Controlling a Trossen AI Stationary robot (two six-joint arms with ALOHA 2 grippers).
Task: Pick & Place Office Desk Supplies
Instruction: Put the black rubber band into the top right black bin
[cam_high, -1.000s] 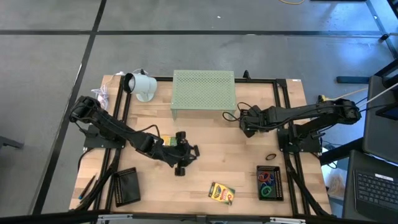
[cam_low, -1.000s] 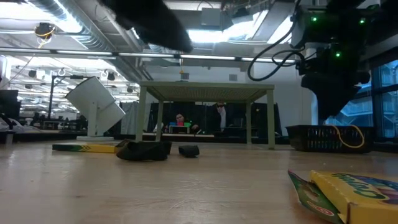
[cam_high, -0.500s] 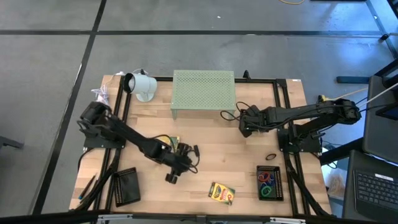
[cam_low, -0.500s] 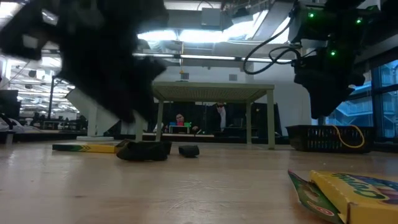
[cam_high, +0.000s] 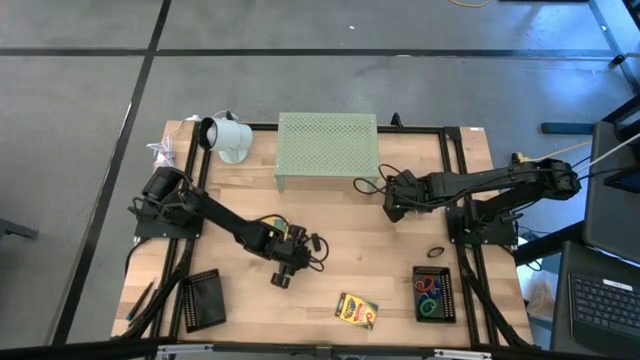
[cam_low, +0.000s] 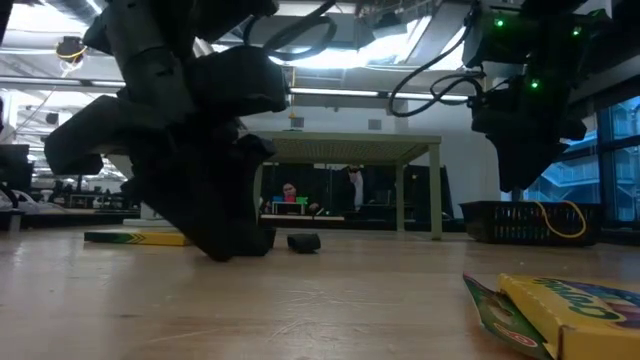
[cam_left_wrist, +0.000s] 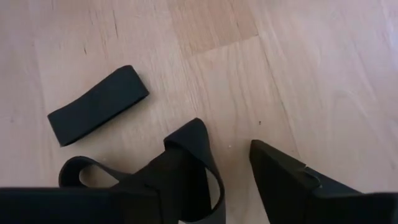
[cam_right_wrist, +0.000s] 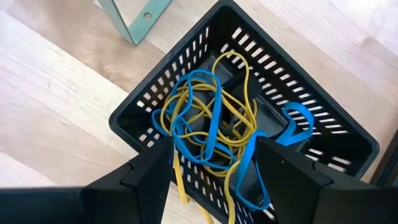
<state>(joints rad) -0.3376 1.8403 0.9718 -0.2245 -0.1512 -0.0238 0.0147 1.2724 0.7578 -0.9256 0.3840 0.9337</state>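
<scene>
Starting at the near edge: one crayon box (cam_high: 355, 310) is lying at about 6 o'clock, well clear of both arms. The low view is showing its yellow-and-green end up close, but the lettering is cut off, so I'm not getting a readable word.

At 5 o'clock a black tray (cam_high: 447, 295) is holding red, green and blue rubber-band loops (cam_high: 429, 292), with one dark loose loop (cam_high: 436, 252) just beyond it. At 7 o'clock a black mesh tray (cam_high: 202, 300) is sitting by itself.

In the middle of the table (cam_high: 390, 270), the left gripper (cam_left_wrist: 227, 168) is hovering low with its jaws apart and bare wood between them. The wrist cam is showing the small stuff here: a black loop (cam_left_wrist: 208, 165) is lying against one finger, and a flat black band (cam_left_wrist: 98, 104) is just beside it, not touching. From overhead these are mostly lost under the arm. The second crayon box (cam_high: 272, 225) is peeking out at the arm's 12 o'clock side.

Lots of open wood between 3 and 6 o'clock.

Farther out, at 2 o'clock, the right gripper (cam_right_wrist: 214, 171) is hanging with its jaws spread over a black basket (cam_right_wrist: 149, 102) full of blue and yellow bands (cam_right_wrist: 205, 127). It isn't gripping anything. The overhead view is hiding that basket completely.

It's tight there, with a leg of the green perforated stand (cam_high: 328, 150) right beside the basket at 12 o'clock. The white lamp (cam_high: 225, 137) is sitting at 11.
</scene>
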